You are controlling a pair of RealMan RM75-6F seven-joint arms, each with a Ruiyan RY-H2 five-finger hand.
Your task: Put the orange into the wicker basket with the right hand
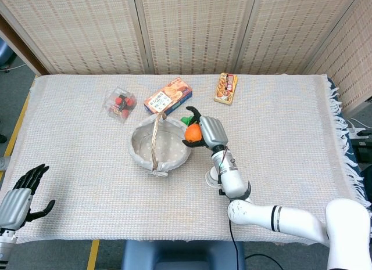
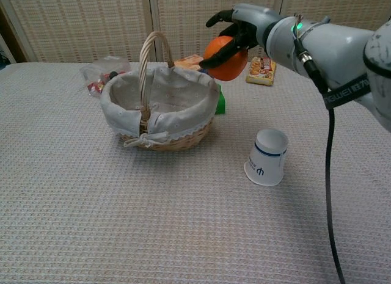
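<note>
My right hand (image 1: 207, 130) (image 2: 244, 24) grips the orange (image 1: 193, 132) (image 2: 225, 59) and holds it in the air by the right rim of the wicker basket (image 1: 141, 158) (image 2: 125, 107). The basket has a pale dotted cloth lining and an upright handle, and nothing shows inside it. My left hand (image 1: 22, 195) rests near the table's front left corner with its fingers spread and nothing in them.
A white paper cup (image 1: 214, 175) (image 2: 267, 156) stands upside down right of the basket, under my right forearm. A green object (image 2: 220, 104) sits behind the basket's right rim. A snack box (image 1: 168, 95), a snack packet (image 1: 226, 87) and a clear container (image 1: 119, 104) lie further back.
</note>
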